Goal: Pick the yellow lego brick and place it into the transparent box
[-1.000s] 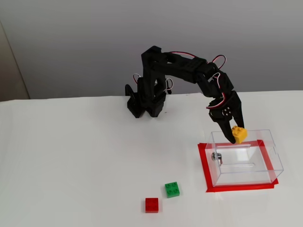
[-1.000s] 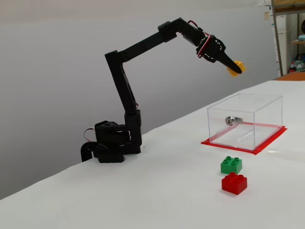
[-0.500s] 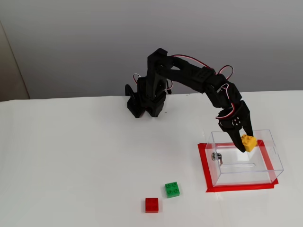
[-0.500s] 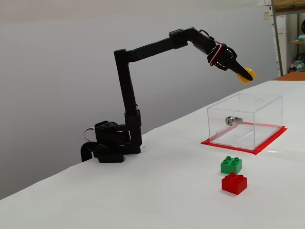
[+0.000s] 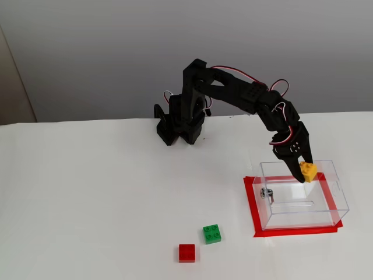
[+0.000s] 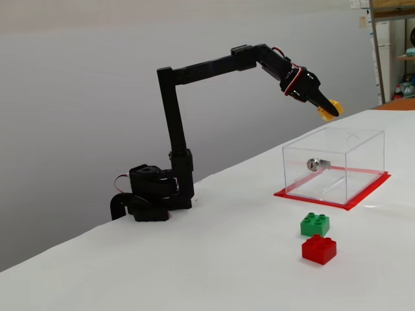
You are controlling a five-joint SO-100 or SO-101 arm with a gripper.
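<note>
In both fixed views my black gripper (image 5: 304, 171) (image 6: 329, 109) is shut on the yellow lego brick (image 5: 309, 171) (image 6: 332, 107) and holds it tilted in the air above the transparent box (image 5: 303, 211) (image 6: 337, 184). The box is clear, open at the top, with a small metal fitting (image 5: 267, 193) (image 6: 313, 164) on one wall. It looks empty. The arm reaches out from its base (image 5: 178, 125) (image 6: 152, 201) over the box.
The box stands on a red-taped rectangle (image 5: 254, 213) (image 6: 363, 197) on the white table. A green brick (image 5: 212, 234) (image 6: 315, 224) and a red brick (image 5: 187, 252) (image 6: 319, 249) lie on the table beside the box.
</note>
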